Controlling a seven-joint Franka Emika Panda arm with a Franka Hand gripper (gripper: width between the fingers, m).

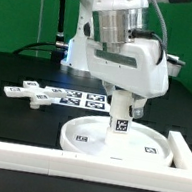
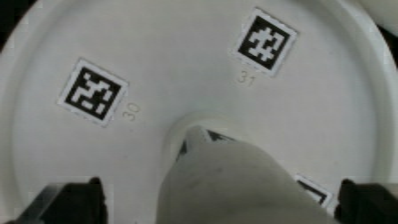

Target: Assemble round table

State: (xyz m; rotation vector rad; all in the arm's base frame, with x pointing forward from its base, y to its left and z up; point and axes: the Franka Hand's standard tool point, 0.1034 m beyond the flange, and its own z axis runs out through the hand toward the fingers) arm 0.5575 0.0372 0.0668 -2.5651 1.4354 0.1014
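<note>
The round disc [image 1: 81,142] lies flat near the table's front, rim up, with small tags on its face. The short cylinder post [image 1: 120,126] stands upright at its middle, tag facing out. My gripper [image 1: 123,102] is straight above, with its fingers down either side of the post's top. In the wrist view the post [image 2: 231,185] rises from the disc [image 2: 178,60] between the two dark fingertips [image 2: 75,205]. A gap shows on each side, so my gripper [image 2: 217,206] is open. The flat cross-shaped piece [image 1: 28,94] lies on the table at the exterior view's left.
The marker board [image 1: 83,98] lies behind the disc. Long white border bars run along the front [image 1: 33,159] and the exterior view's right [image 1: 184,151]. The arm's white body hangs over the disc. A dark stand [image 1: 61,17] rises at the back.
</note>
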